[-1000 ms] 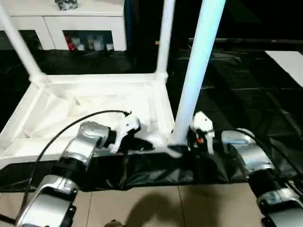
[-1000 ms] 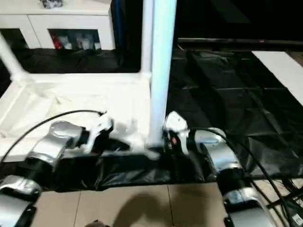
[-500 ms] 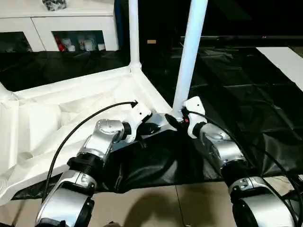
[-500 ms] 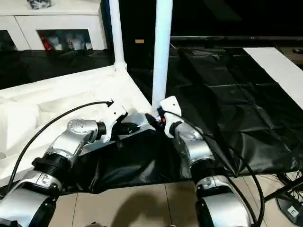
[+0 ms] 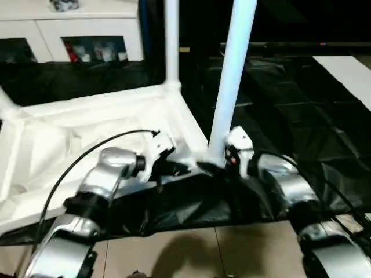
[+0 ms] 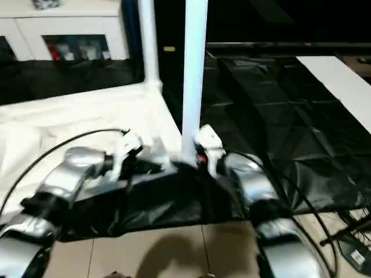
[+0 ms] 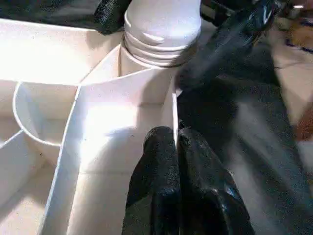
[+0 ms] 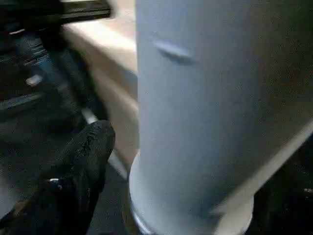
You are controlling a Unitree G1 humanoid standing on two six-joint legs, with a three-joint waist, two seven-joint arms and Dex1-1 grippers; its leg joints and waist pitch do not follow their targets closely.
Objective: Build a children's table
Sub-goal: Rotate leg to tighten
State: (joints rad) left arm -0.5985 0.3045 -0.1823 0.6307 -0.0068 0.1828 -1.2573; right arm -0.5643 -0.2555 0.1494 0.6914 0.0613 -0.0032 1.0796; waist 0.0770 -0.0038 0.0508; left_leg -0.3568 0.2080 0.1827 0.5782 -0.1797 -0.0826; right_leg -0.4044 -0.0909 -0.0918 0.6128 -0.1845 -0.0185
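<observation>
The children's table lies upside down, its white ribbed top (image 5: 87, 145) on a black sheet. Legs stand up from its corner sockets: one at the near right corner (image 5: 229, 87), one behind it (image 5: 171, 40), one at the far left (image 5: 4, 104). My left gripper (image 7: 175, 139) is shut on the thin white edge wall of the top, just beside the near leg's socket (image 7: 161, 29). My right gripper (image 5: 223, 164) sits at the base of that near leg (image 8: 210, 98); its visible finger (image 8: 88, 156) stands apart from the tube, the other is hidden behind it.
A white glass-door cabinet (image 5: 87, 29) stands at the back left. The black sheet (image 5: 301, 116) spreads to the right, wrinkled, with a white panel (image 5: 348, 69) at its far right. Beige floor tiles (image 5: 185, 255) lie along the near edge.
The head views have swung and tilted. Both grippers stay at the table's near right corner, the left still holding the edge wall.
</observation>
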